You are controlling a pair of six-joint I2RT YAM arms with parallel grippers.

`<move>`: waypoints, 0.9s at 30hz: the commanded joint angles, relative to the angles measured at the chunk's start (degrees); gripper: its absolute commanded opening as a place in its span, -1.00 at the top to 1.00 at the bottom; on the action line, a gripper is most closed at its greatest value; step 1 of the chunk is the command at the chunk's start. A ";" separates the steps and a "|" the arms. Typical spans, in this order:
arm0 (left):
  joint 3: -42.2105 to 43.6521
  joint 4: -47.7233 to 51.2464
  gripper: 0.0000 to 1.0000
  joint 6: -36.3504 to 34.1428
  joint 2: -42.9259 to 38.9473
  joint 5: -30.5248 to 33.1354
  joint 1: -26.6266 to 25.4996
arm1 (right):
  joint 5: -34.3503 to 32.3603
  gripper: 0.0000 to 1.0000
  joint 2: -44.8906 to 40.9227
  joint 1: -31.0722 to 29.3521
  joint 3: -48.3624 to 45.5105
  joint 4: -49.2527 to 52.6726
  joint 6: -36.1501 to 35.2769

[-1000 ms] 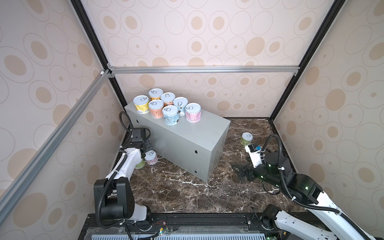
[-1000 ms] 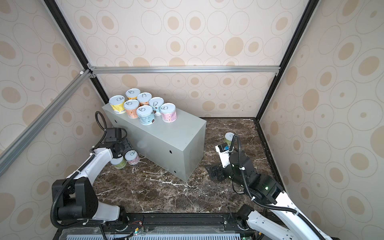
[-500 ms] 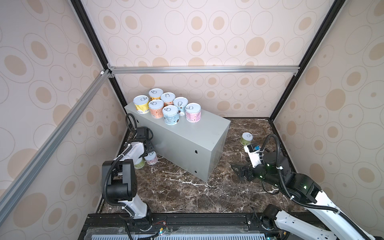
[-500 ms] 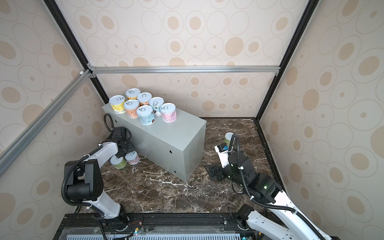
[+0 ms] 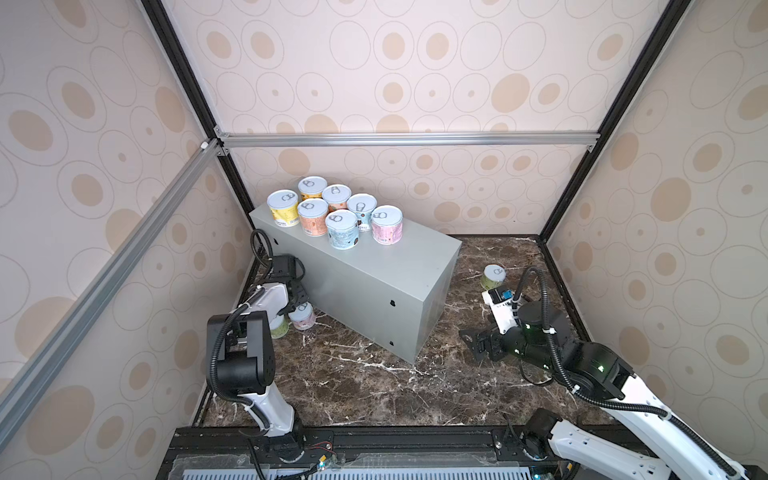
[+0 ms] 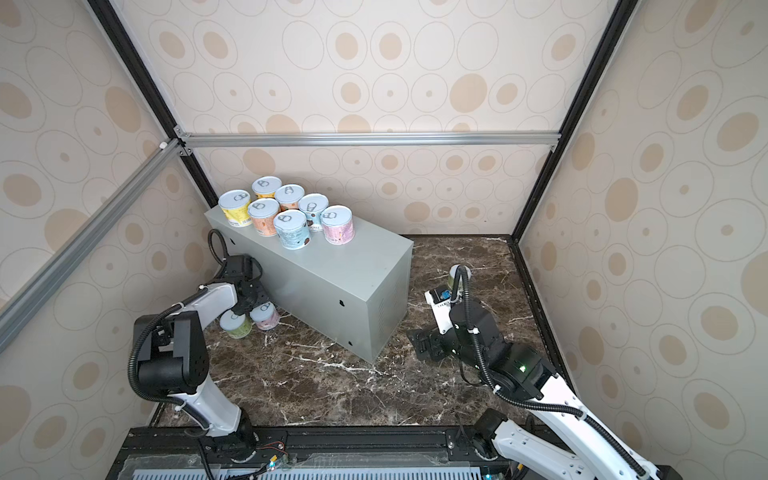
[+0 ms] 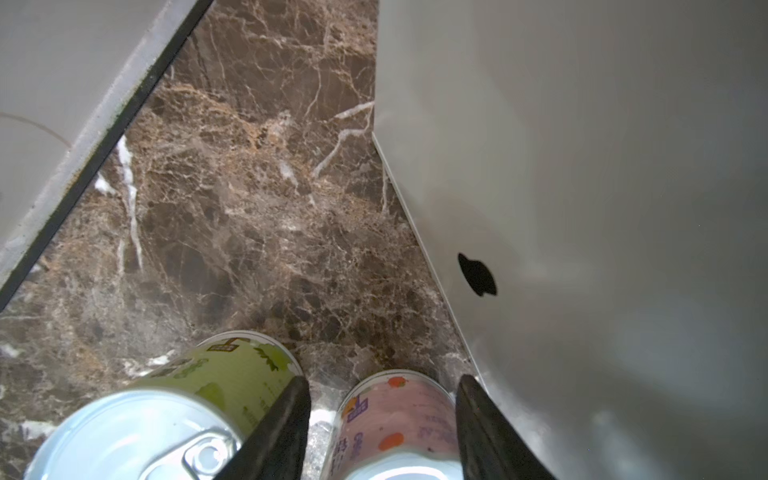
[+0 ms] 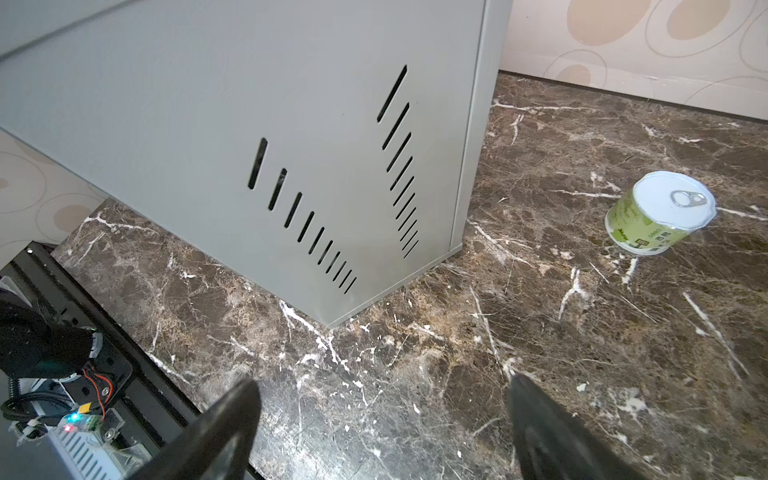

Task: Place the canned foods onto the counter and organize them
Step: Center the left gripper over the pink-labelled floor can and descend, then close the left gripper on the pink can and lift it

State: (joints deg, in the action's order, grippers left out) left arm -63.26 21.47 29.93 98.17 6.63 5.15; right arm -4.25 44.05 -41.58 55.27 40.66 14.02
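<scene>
Several canned foods [image 5: 340,228] stand clustered on the far left end of the grey counter [image 5: 374,266], as both top views show. On the marble floor beside the counter's left front stand a pink can [image 5: 302,318] [image 7: 395,419] and a green can [image 5: 279,328] [image 7: 216,374]. My left gripper [image 5: 297,301] [image 7: 384,379] is shut on the pink can, one finger between the two cans and the other against the counter wall. Another green can [image 5: 493,276] [image 8: 660,212] stands on the floor at the right. My right gripper [image 5: 478,345] [image 8: 382,380] hangs open over bare floor near the counter's right end.
The counter [image 6: 332,270] sits slanted across the floor, close to the left wall. Patterned walls and black frame posts close in the cell. A black rail [image 5: 374,436] runs along the front edge. The right arm's cable partly covers the right green can [image 6: 466,271].
The left arm's elbow has lifted and swung in while its gripper stayed at the pink can and closed the last bit. The right arm has barely moved.
</scene>
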 commanded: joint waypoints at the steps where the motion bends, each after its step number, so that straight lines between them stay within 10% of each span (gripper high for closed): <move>1: -0.21 -2.84 -0.09 -0.78 1.88 0.53 -3.84 | 0.56 -0.90 0.26 -0.16 0.30 -0.92 -0.19; 27: 16.94 -7.17 -0.53 5.17 -11.63 0.97 -14.93 | 1.28 -0.90 -1.44 -0.17 -0.41 -1.03 0.07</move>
State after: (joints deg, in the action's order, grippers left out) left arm -47.77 15.11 32.97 88.09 7.92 -8.38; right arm -3.29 43.22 -41.58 55.27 40.64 14.04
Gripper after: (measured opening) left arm 0.759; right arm 0.950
